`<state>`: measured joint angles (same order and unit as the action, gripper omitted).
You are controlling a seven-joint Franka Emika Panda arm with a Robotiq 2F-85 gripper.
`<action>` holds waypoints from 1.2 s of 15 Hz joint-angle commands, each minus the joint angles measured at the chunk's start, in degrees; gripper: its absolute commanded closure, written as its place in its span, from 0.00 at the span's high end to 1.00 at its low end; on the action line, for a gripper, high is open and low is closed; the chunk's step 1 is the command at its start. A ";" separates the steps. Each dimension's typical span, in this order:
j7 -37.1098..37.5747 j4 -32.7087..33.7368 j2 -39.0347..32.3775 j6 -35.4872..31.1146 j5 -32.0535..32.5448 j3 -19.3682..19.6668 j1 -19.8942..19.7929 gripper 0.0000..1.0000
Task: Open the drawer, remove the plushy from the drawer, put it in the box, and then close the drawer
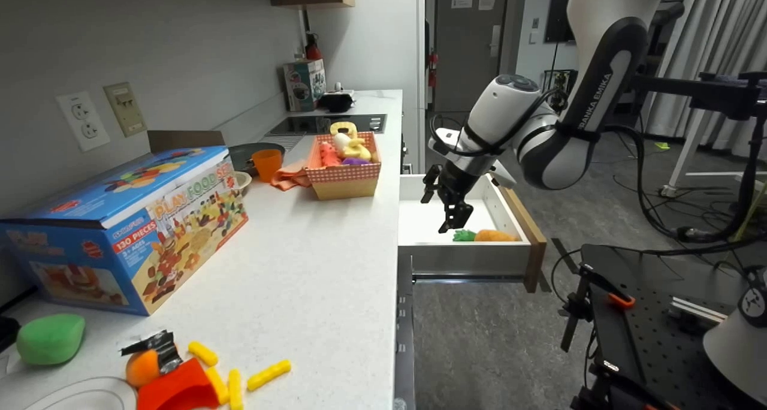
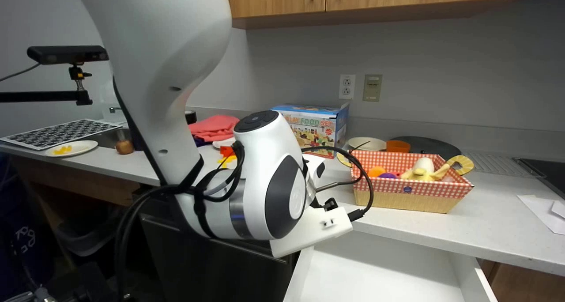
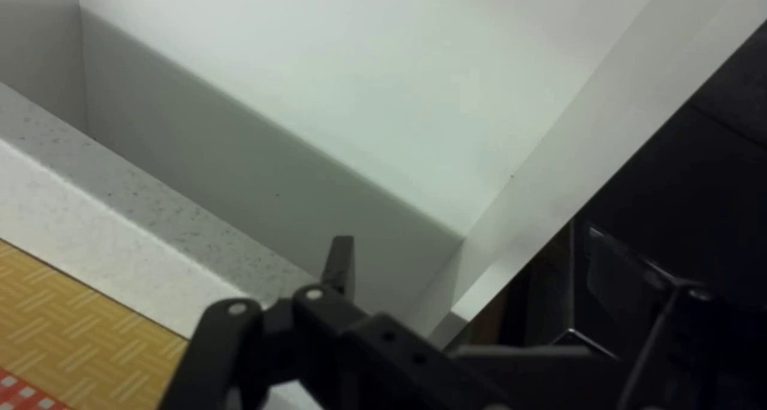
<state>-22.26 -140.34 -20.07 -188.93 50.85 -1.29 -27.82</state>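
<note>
The drawer [image 1: 470, 259] is pulled open under the counter. Its white inside shows in an exterior view [image 2: 384, 271] and in the wrist view [image 3: 413, 98]. The plushy [image 1: 494, 235], orange with a green top, lies in the drawer near its front panel; it is out of the wrist view. My gripper [image 1: 436, 214] is open and empty, over the drawer near the counter edge and apart from the plushy. Its spread black fingers show in the wrist view [image 3: 515, 278]. The box [image 1: 344, 189], a tan basket with red checkered lining, stands on the counter [image 2: 401, 200] with toys inside.
A large blue carton [image 1: 150, 230] stands against the wall. An orange cup [image 1: 267, 164] and a dark pan [image 1: 242, 156] are beside the box. Yellow sticks [image 1: 269, 374] and a red piece [image 1: 180, 386] lie on the counter [image 1: 311, 278]. A black table [image 1: 653, 314] stands opposite.
</note>
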 commanded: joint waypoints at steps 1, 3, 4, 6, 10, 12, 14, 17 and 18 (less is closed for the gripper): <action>0.01 1.00 0.28 1.94 -0.05 0.33 0.47 1.00; 0.01 2.22 1.17 4.28 -0.05 1.02 0.82 1.00; 0.01 2.25 1.49 4.56 -0.05 1.11 0.83 1.00; 1.68 1.28 0.03 7.97 -5.93 -3.31 -3.67 1.00; 4.49 2.06 -0.74 11.13 -11.86 -3.02 -4.67 1.00; 3.71 1.98 0.22 10.47 -18.12 2.75 0.64 1.00; 1.02 1.44 -0.76 8.56 -19.09 3.93 1.48 1.00; 3.72 2.10 -0.11 8.76 -18.93 6.59 3.29 1.00; 3.92 2.09 -0.07 8.78 -18.96 6.63 3.41 1.00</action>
<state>-15.08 -137.63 -20.29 -179.63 36.18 3.23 -27.17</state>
